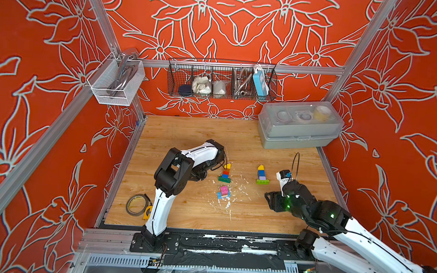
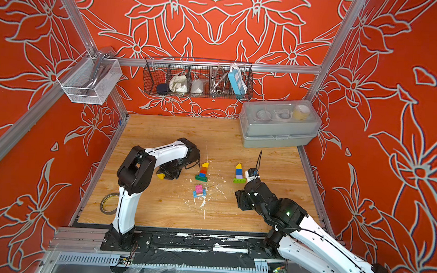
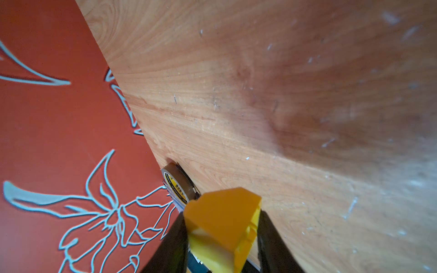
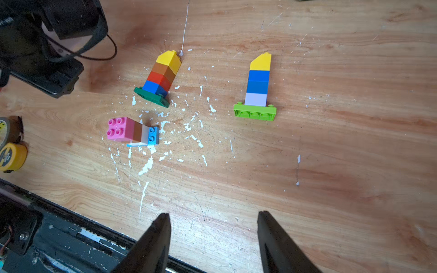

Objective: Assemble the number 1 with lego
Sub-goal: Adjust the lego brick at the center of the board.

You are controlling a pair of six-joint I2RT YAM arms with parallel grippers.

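Observation:
My left gripper (image 3: 222, 214) is shut on a yellow sloped lego brick (image 3: 220, 227), held just above the table's left side; the brick also peeks out under the arm in a top view (image 2: 161, 176). Three lego stacks stand mid-table. One is yellow, brown, red and blue on a green plate (image 1: 225, 173) (image 4: 160, 75). Another is yellow, blue and lilac on a lime plate (image 1: 261, 174) (image 4: 257, 85). The third is pink, brown and white on a light blue plate (image 1: 223, 191) (image 4: 132, 131). My right gripper (image 4: 212, 215) hangs open and empty near the front right, apart from all stacks.
A roll of brown tape (image 1: 137, 204) (image 3: 176, 184) and a yellow tape measure (image 4: 13, 156) lie at the front left by the wall. A grey lidded box (image 1: 300, 124) fills the back right corner. A wire basket (image 1: 221, 79) hangs on the back wall.

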